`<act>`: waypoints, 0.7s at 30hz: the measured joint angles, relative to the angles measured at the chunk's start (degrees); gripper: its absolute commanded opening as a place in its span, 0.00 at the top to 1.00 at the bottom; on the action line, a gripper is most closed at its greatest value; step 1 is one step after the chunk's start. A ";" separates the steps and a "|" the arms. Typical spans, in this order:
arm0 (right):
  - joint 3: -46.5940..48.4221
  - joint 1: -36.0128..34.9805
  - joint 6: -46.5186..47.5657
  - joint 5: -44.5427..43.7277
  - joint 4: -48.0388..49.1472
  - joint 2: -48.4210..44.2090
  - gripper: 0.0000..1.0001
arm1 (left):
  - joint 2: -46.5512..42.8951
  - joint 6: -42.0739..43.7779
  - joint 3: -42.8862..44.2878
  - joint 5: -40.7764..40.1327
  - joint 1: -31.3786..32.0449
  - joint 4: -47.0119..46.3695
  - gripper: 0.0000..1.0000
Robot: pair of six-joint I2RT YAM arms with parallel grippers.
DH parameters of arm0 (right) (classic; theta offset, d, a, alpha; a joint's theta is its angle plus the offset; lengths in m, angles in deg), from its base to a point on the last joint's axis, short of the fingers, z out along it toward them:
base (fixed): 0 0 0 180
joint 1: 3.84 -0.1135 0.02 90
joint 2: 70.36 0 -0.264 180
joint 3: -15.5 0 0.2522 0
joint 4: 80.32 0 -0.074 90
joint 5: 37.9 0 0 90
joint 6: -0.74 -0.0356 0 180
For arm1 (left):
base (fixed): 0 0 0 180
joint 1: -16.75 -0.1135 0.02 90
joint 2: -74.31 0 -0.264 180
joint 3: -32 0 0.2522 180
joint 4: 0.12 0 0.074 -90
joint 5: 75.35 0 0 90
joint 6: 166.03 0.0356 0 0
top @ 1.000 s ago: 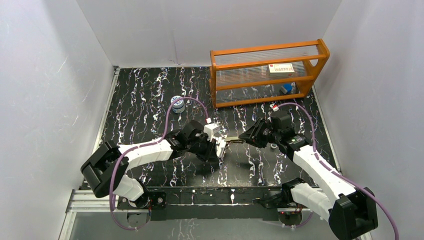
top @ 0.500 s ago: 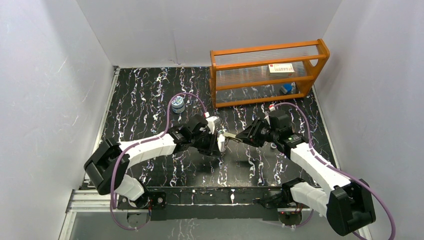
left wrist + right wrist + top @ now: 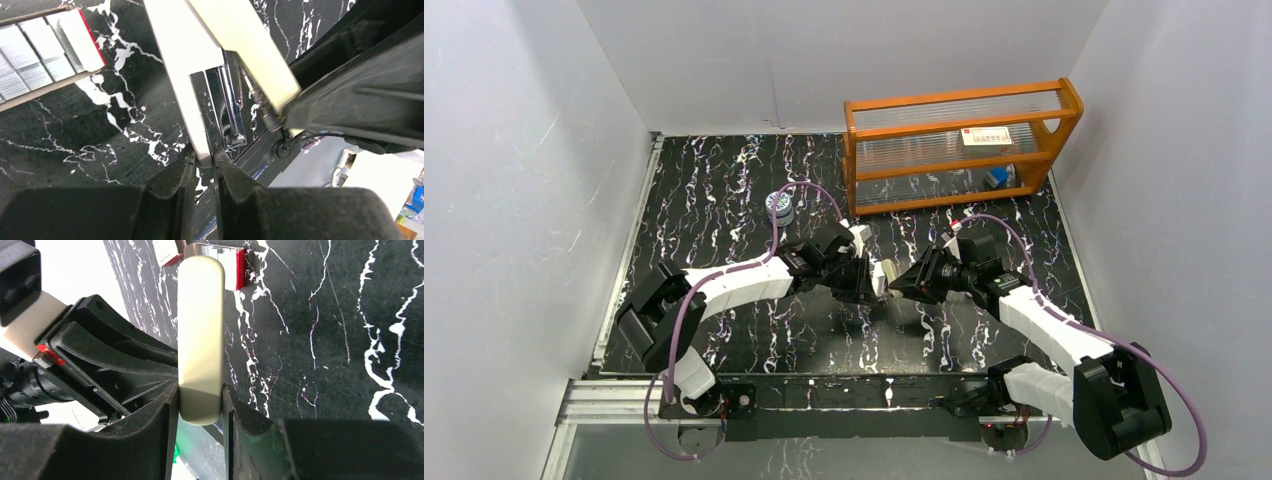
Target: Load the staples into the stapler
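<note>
Mid-worktop (image 3: 724,200), stapler (image 3: 200,335) held open, long axis roughly front to back between the arms: right jaws pinch its beige top, left jaws pinch the base by the channel (image 3: 227,110); staples (image 3: 25,65) lie on worktop nearer the left jaws.

Centre blocked, left side free
Left gripper (image 3: 204,160) and right gripper (image 3: 200,400) clamp the stapler (image 3: 200,330) at centre; rack (image 3: 944,150) fills far right corner; jar (image 3: 779,208) near far edge.
</note>
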 measured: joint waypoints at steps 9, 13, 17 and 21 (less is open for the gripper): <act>-0.22 -0.68 1.68 2.40 3.54 4.13 0.51 | 2.69 -3.56 1.90 0.20 0.22 -1.62 1.00; -0.20 -2.69 1.90 2.60 4.63 5.84 0.39 | 3.34 -4.70 2.23 0.94 0.42 -2.69 1.00; -0.20 -3.61 2.25 3.02 5.05 6.05 0.46 | 3.37 -4.98 2.60 0.76 0.55 -3.34 1.00; -0.20 -3.76 2.12 2.38 5.09 5.92 0.53 | 3.37 -5.14 2.60 0.46 0.59 -3.37 1.00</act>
